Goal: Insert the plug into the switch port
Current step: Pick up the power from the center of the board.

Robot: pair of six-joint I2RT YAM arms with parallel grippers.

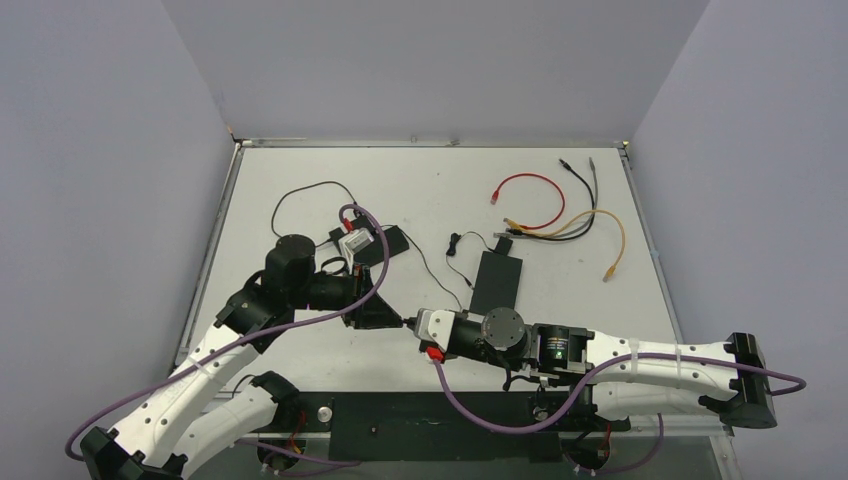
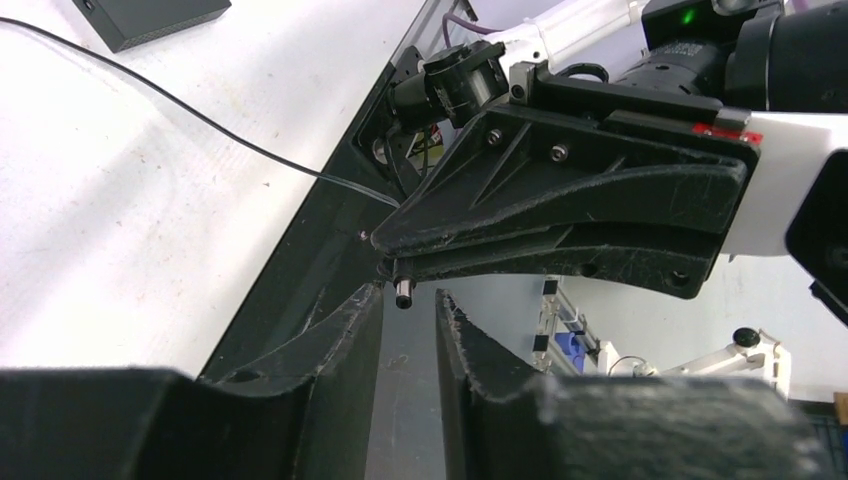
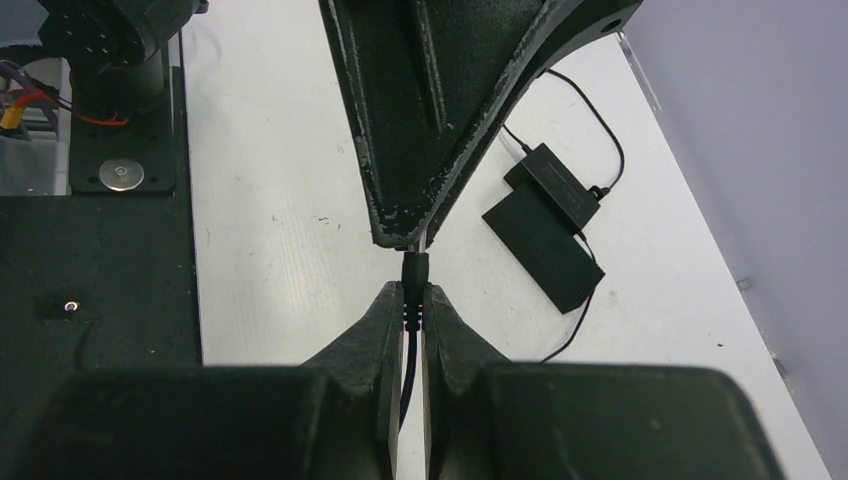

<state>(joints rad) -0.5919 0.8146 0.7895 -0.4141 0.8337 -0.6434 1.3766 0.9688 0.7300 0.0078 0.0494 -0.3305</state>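
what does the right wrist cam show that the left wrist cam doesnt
Only the right wrist view: the right hand shut on the plug, gripping its black body, with two black boxes beyond. Only the left wrist view: the plug's metal tip poking out of the right hand, just above the slightly open left hand. Both: the plug, the white table and a thin black cable.

A red cable (image 1: 530,176) lies looped at the far right of the desk (image 1: 430,175) (white, scuffed), just beside a yellow cable (image 1: 621,240) and a black cable (image 1: 585,183) that cross each other.
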